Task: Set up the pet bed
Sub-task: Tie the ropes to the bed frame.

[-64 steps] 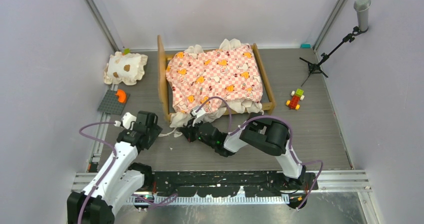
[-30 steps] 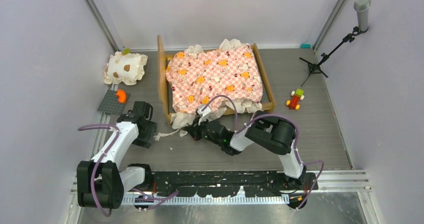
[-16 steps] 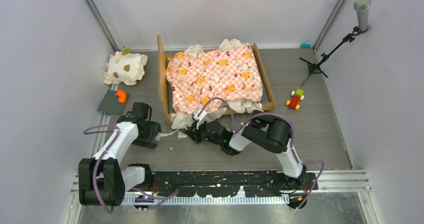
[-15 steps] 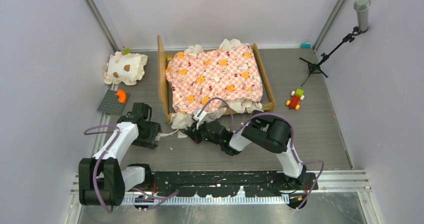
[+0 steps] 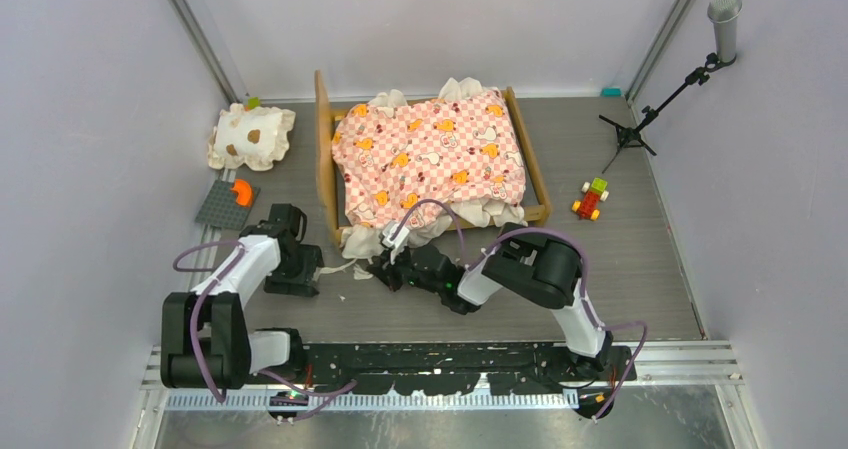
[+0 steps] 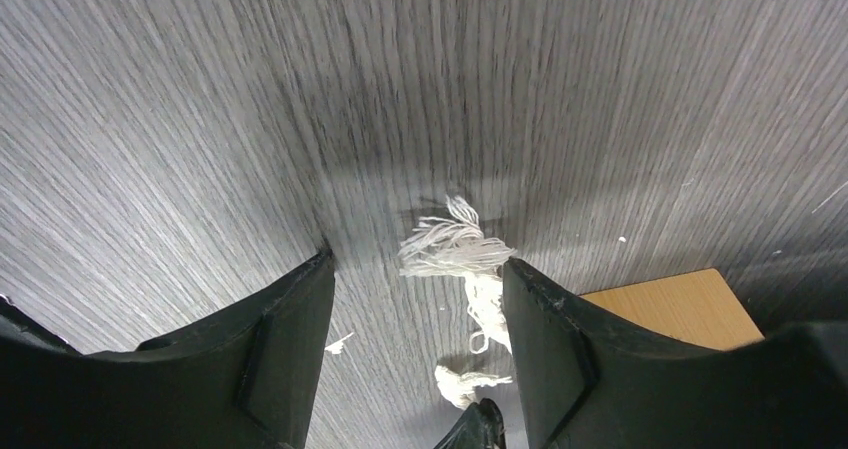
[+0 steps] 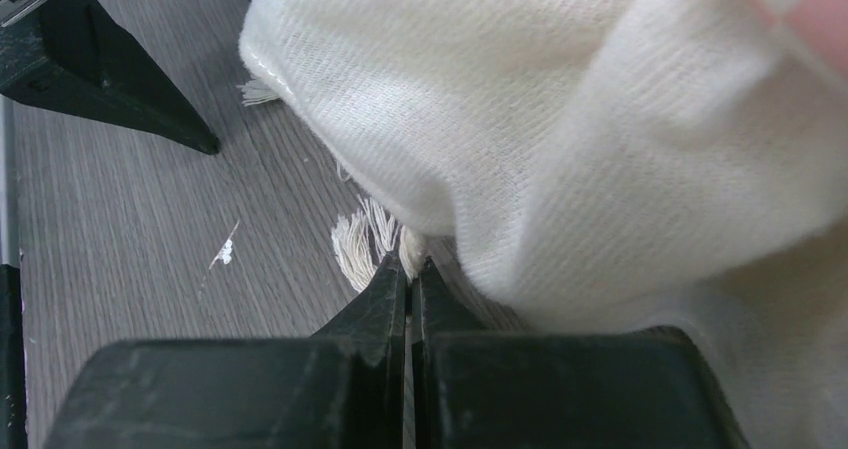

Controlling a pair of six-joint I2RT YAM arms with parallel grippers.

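Note:
The pet bed's light-wood frame (image 5: 324, 159) stands at the back middle, with the pink checkered mattress (image 5: 430, 154) lying on it and cream ruffles spilling over the near left corner. My right gripper (image 5: 385, 267) is shut on a frayed cream string (image 7: 362, 241) of the ruffle (image 7: 480, 99), its jaws (image 7: 410, 269) closed at floor level. My left gripper (image 5: 312, 271) is open, low over the floor. Its fingers (image 6: 290, 349) straddle the string's frayed end (image 6: 455, 249), with the gripper's middle (image 6: 418, 261) just left of it. A wood corner (image 6: 665, 309) shows to the right.
A cream pillow with brown spots (image 5: 250, 136) lies at the back left. A grey baseplate with an orange piece (image 5: 228, 202) is near it. A toy car (image 5: 590, 199) and a microphone stand (image 5: 650, 109) are at the right. Walls close in on three sides.
My left arm has swung and brought its open gripper down to the floor around the string's end. My right gripper stays shut on the string at the bed's near left corner.

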